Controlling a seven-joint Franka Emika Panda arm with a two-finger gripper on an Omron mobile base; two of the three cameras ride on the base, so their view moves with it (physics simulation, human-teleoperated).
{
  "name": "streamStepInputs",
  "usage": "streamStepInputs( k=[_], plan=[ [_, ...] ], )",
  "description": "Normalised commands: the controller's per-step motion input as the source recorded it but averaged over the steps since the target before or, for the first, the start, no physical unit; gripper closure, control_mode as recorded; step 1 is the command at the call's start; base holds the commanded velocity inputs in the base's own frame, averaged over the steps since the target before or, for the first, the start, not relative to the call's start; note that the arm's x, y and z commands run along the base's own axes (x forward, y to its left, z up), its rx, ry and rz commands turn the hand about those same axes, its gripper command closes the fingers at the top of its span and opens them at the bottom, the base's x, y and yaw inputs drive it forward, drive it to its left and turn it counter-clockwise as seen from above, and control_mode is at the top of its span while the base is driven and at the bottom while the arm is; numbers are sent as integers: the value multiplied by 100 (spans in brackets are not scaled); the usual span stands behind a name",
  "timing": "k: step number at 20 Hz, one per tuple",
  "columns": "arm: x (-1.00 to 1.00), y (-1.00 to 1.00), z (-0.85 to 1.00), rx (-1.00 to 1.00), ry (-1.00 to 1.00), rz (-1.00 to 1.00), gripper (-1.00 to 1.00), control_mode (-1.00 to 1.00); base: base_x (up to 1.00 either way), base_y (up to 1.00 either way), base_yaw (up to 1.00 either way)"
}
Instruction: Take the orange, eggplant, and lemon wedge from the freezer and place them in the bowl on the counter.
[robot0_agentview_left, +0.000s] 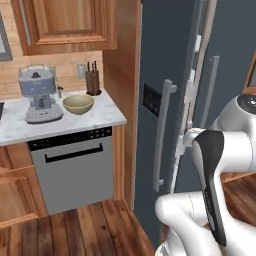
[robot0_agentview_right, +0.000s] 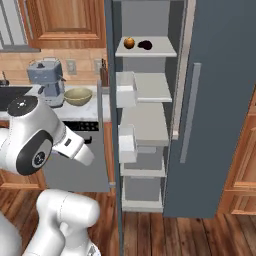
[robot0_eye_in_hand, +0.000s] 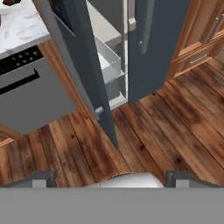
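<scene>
Sitting side by side on the freezer (robot0_agentview_right: 145, 125) shelf: orange (robot0_agentview_right: 129, 43), eggplant (robot0_agentview_right: 145, 45).

no text or label can be read.

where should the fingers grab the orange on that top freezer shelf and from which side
Grip the orange across its middle, coming in level from the open front of the freezer. It is a small round ball sitting on the shelf, so any pair of opposite sides works, but the eggplant lies close on its right, so keep the fingers clear of it.
</scene>
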Motion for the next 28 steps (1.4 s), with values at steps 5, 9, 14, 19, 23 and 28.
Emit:
streamStepInputs(
  k=[5,9,14,19,23,28],
  plan=[
    [0,0,0,0,0,0,-100,100,19,-90,7],
    [0,0,0,0,0,0,-100,100,47,-82,16],
    [0,0,0,0,0,0,-100,100,52,-32,17],
    [0,0,0,0,0,0,-100,100,65,0,18],
    [0,0,0,0,0,0,-100,100,61,-1,19],
    [0,0,0,0,0,0,-100,100,32,15,11]
  ],
)
